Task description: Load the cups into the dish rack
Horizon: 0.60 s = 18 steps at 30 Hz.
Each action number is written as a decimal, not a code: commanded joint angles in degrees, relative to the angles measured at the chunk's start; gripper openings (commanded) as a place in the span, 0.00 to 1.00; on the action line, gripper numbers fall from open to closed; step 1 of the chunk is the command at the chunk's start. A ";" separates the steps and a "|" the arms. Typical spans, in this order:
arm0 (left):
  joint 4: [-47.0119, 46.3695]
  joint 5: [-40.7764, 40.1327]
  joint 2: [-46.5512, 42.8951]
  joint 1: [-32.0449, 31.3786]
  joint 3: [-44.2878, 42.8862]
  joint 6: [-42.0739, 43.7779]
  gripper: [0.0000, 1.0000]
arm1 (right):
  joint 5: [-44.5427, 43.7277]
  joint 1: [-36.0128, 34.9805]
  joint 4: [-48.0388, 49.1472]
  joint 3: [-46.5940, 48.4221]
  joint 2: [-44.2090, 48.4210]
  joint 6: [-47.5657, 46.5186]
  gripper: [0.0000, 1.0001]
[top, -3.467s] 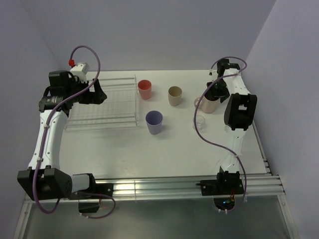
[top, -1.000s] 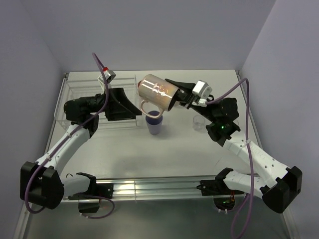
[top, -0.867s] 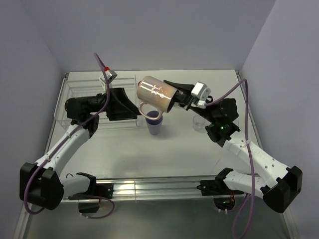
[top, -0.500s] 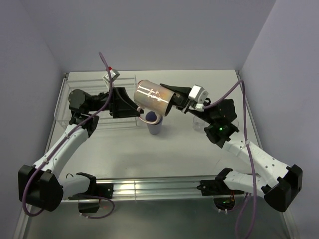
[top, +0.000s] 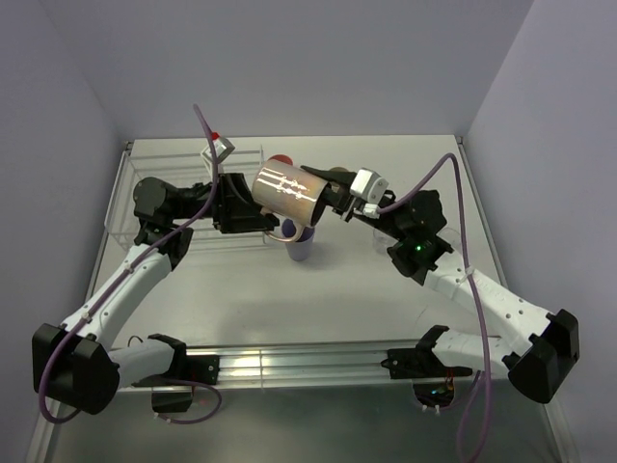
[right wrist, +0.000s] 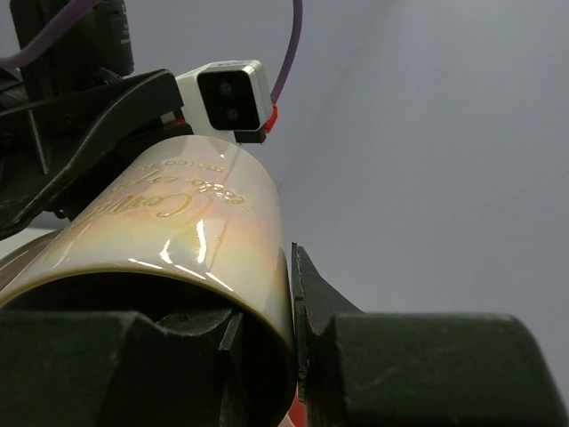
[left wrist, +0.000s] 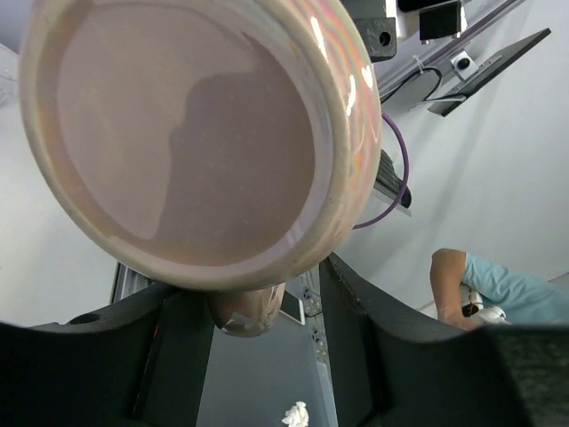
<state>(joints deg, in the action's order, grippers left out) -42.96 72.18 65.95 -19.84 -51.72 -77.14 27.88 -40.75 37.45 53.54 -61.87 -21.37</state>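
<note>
**Pink mug held sideways at mid-frame**

The dish rack (top: 174, 166), upper left on the surface (top: 318, 299), is largely hidden behind the left arm. The pink mug (top: 285, 189) hangs tilted above the lavender cup (top: 302, 251). The right fingers (right wrist: 316, 307) clamp its rim, one inside. The left fingers (left wrist: 351, 338) spread wide beside its base; contact is unclear. Only a sliver of the coral-red cup (top: 281, 157) shows.

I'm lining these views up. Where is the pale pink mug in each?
Top external: the pale pink mug is mid-air at centre, lying sideways.
Left wrist: its base fills the upper left.
Right wrist: its glossy side, lower left.
Shared landmark: the left gripper's black fingers, beside the mug.
</note>
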 commanded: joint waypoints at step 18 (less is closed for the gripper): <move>0.68 -2.75 -0.74 -1.43 -2.24 0.33 0.00 | -1.25 -3.37 8.60 1.92 -0.45 -2.80 0.00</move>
<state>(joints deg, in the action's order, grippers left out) -41.19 71.66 65.95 -20.62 -51.75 -78.06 26.63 -42.68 40.47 53.54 -62.50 -24.03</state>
